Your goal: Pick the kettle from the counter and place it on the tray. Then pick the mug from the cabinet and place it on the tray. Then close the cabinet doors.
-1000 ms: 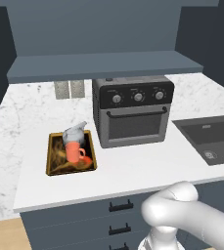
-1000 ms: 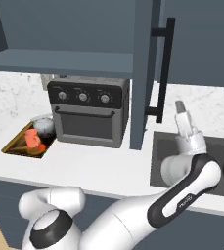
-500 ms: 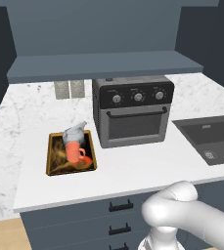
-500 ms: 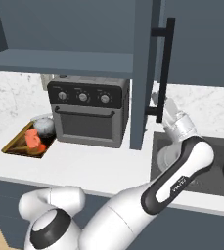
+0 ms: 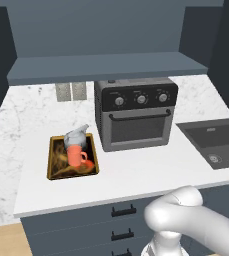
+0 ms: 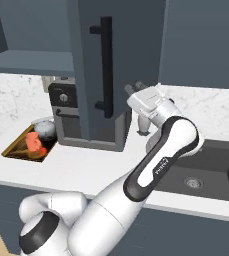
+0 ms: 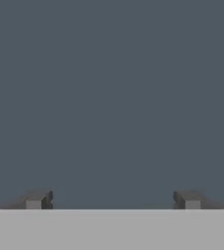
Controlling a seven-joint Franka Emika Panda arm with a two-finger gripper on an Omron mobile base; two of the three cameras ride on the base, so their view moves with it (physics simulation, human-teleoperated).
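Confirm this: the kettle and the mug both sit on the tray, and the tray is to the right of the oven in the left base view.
Not quite. The kettle and the mug do sit on the tray, but the tray lies to the left of the oven, as the left base view shows.

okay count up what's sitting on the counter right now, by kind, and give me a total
Trays: 1, the tray
Kettles: 1, the kettle on the tray
Mugs: 1, the mug on the tray
Ovens: 1, the oven
Bottle-like items: 1, the grey one between the oven and the sink
Total: 5
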